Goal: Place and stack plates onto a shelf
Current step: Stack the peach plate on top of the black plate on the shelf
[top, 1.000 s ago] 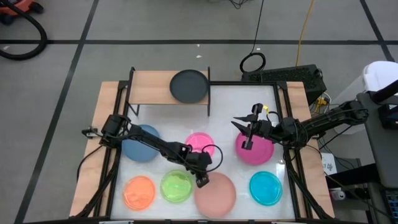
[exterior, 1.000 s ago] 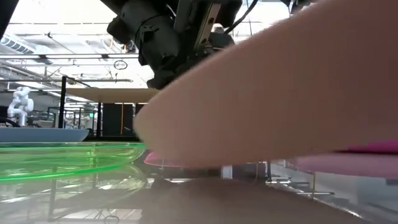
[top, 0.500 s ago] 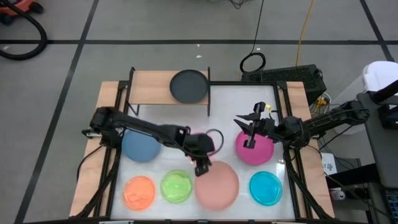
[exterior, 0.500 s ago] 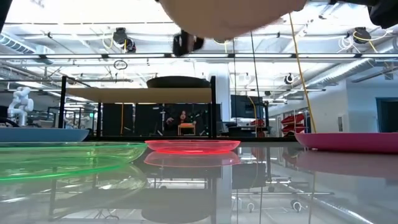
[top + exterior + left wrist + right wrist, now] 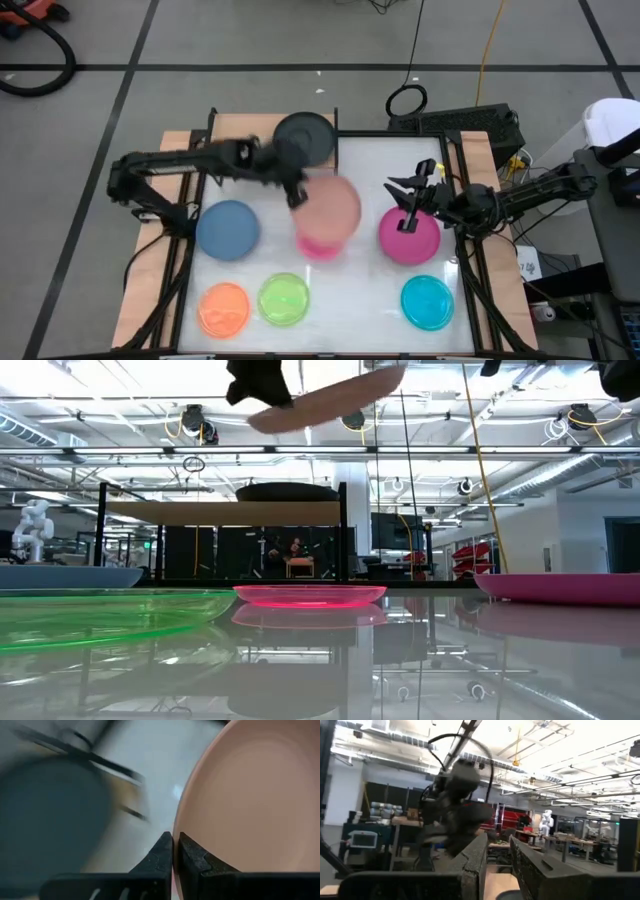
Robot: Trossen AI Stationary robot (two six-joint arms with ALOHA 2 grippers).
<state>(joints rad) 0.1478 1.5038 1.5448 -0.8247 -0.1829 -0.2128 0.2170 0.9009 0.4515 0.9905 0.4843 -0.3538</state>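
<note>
My left gripper is shut on the salmon plate and holds it in the air just in front of the shelf. The grey plate rests on the shelf's wooden top, near its right end. The small pink plate lies on the table below the salmon one. The blue, orange, green, cyan and magenta plates also lie flat on the table. My right gripper hovers over the magenta plate, open by a narrow gap. My left gripper pinches the salmon plate's rim between its two fingers, one on the upper face and one underneath. The fingers come slanting down from the table's left. The plate is lifted clear and tilted, its free side higher.
The shelf's black legs stand at the table's far left. The table's wooden side rails and black frame border the white top. Cables and a black box lie beyond the far right corner.
My left gripper has kept hold of the salmon plate, raised it from the table's near edge and swung it toward the far edge, up to the shelf. The plate now hangs clear in the air, and the small pink plate shows beneath it.
</note>
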